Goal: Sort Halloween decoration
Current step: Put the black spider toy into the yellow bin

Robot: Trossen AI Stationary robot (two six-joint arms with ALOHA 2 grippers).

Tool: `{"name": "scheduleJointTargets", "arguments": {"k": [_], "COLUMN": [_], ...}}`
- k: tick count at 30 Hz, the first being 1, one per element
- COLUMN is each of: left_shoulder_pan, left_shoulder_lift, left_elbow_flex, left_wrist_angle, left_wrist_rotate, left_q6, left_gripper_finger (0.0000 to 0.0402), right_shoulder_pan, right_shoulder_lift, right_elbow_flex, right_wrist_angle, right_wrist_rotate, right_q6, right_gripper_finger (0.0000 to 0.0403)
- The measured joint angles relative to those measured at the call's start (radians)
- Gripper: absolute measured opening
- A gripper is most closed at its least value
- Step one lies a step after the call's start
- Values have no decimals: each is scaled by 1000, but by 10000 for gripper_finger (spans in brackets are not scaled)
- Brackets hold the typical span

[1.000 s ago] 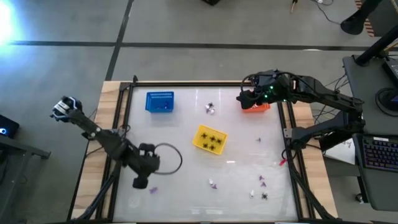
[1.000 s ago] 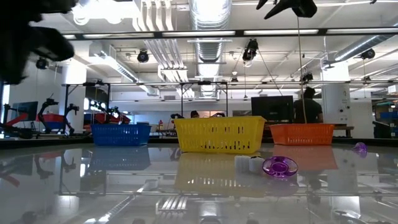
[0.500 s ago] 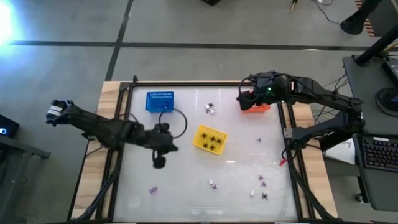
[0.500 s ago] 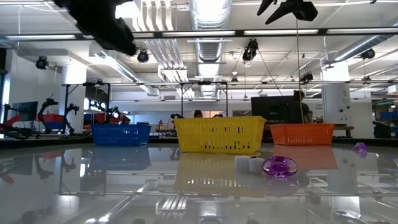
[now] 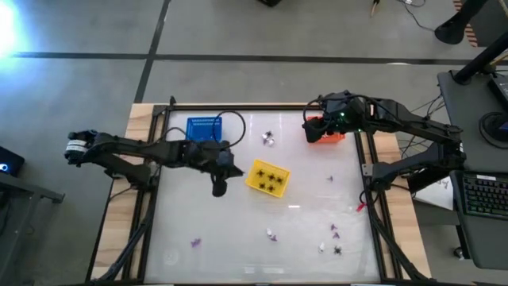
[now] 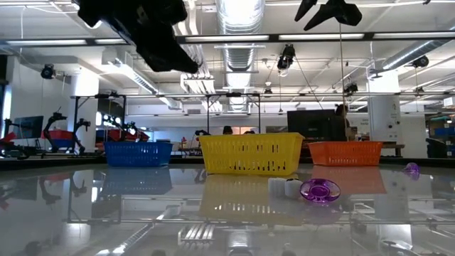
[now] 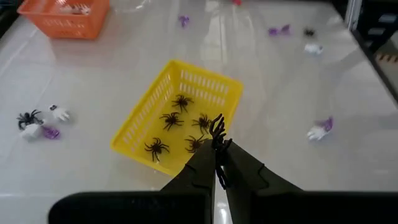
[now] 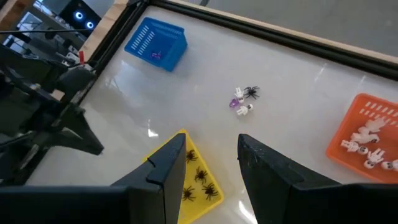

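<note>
I have the left gripper (image 7: 214, 163) clamped on a black spider (image 7: 217, 129), the yellow basket (image 7: 140, 124) just ahead and below. Next I ease forward over it, then let go. The right gripper (image 8: 208, 163) waits apart above the orange basket (image 5: 331, 137).

Open glass in front, baskets crowding the back

The blue basket (image 5: 204, 129), yellow basket (image 5: 267, 177) and orange basket (image 5: 325, 131) block the far half, with the left arm (image 5: 151, 152) stretched between blue and yellow. The table (image 5: 238, 222) nearer the front lies mostly bare, dotted only with tiny purple, white and black bits (image 5: 273, 235).
</note>
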State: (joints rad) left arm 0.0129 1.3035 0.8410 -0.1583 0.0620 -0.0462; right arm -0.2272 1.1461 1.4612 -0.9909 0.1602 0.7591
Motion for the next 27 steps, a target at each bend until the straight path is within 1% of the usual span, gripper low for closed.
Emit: {"name": "scheduleJointTargets", "arguments": {"k": [5,8,12,15,19,22,27], "left_shoulder_pan": [27,47,73,86,110,123,131], "left_shoulder_lift": [80,123,197,250,284,301,330], "left_elbow_flex": [14,52,116,155,183,191,193], "left_wrist_angle": [28,35,26,19,23,20,23], "left_wrist_rotate": [4,11,67,75,126,138,140], "left_q6": [53,86,126,146,159,172,185], "left_gripper_finger": [0,0,0,0,0,1,24], "right_shoulder_pan": [0,0,0,0,0,0,0], "right_shoulder_lift": [0,0,0,0,0,0,0], "right_elbow_flex": [0,0,0,0,0,0,0], "right_wrist_angle": [0,0,0,0,0,0,0], "right_wrist_rotate": [0,7,44,53,53,53,54], "right_q6": [-10,-26,-41,-59,-79,-91,-98], "right_gripper_finger": [139,139,139,139,139,139,139]}}
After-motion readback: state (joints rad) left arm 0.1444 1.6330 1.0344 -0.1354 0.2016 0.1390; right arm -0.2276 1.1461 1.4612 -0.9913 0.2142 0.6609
